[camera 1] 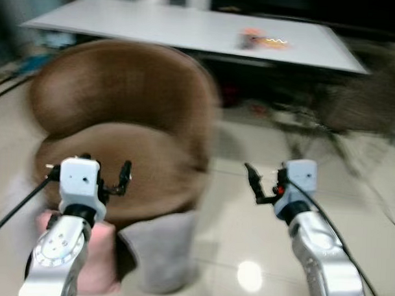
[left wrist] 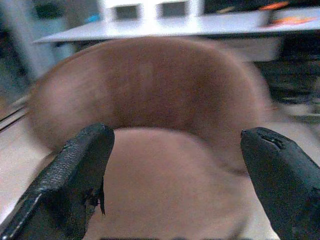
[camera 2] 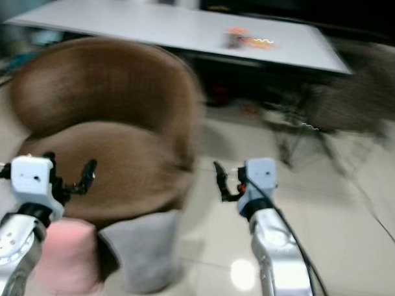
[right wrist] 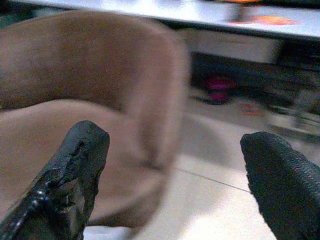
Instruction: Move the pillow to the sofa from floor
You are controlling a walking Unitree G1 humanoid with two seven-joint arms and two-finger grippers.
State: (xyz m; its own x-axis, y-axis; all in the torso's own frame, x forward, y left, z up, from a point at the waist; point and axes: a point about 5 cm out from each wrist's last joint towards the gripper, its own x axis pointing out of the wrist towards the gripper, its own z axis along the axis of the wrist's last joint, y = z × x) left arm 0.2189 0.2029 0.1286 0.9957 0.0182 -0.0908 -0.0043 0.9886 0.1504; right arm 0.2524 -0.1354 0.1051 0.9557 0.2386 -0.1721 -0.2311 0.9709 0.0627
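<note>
At lower left and lower right of the frame, left pincer and right pincer (both fingers apart, empty) flank the brown sofa; pink pillow and grey pillow lie on the floor.

Glossy pale tiled floor; long white table stands behind, blurred.

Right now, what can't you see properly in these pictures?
- Pink pillow: head views, partly behind the left arm.
- Grey pillow: blurred.
- Orange things on the white table: too blurred to name.
- Brown sofa chair: smeared by camera motion.
</note>
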